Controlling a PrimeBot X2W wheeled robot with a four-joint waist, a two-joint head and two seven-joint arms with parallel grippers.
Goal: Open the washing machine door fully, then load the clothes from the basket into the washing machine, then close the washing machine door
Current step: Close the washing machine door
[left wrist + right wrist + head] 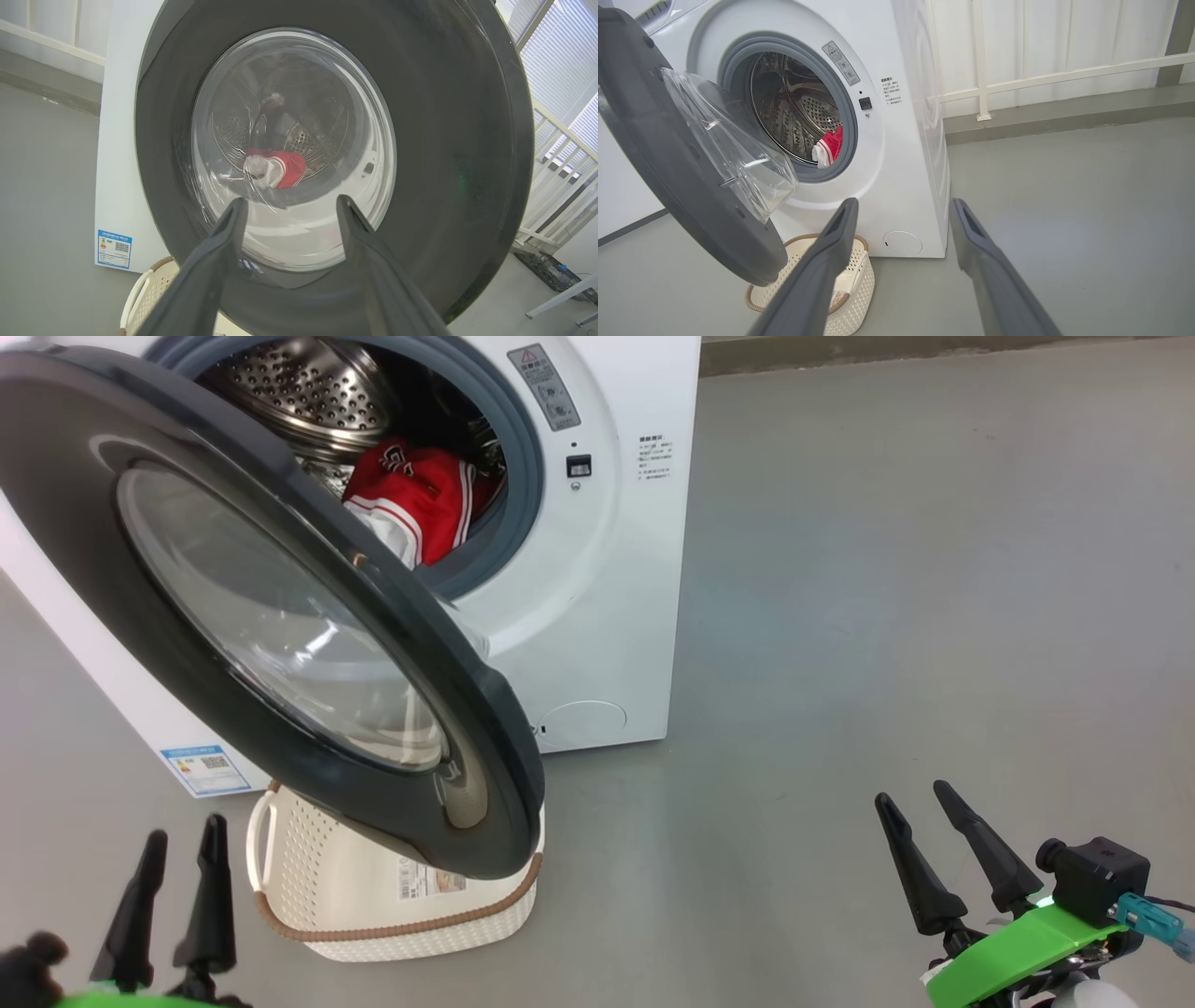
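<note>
Clothes (415, 504), red with white trim, lie inside the drum of the washing machine (597, 616) at the far left. I see its door (280, 616) hanging part-way open, swung out toward me, with its lower edge overhanging the basket (373, 905) on the floor just in front of the machine. That door stands between my left gripper (185, 831) and the drum mouth, and I see the clothes through its glass. The left gripper's fingers are spread apart, nothing between them. The right gripper (913, 793), near right, is likewise spread and empty, over the bare grey floor (887, 569). A blue label (205, 770) sits low on the machine. A white railing (1064, 74) lines the far wall.
</note>
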